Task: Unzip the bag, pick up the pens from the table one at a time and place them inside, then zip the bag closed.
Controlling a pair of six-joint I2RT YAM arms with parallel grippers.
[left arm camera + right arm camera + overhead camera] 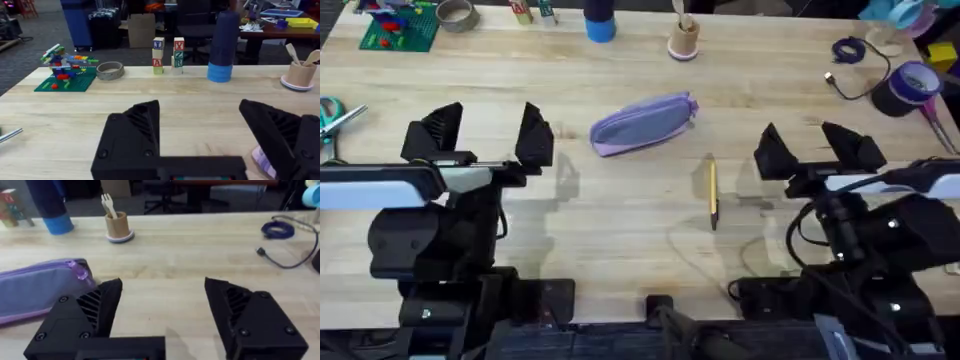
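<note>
Spanning the whole overhead frame, the light wooden plank table [620,230] carries everything. Both arms sit low in that frame: the left gripper [488,135] at left and the right gripper [817,148] at right, each with black fingers spread wide and holding nothing. Between them, just above centre, lies the soft lavender fabric pouch [642,124], apparently zipped, its pull [80,271] at the right end. Below and right of it rests the thin yellow-orange pen [713,190]. Unzipping seems not yet begun; next, one gripper should probably pin the pouch while the other pinches the pull.
</note>
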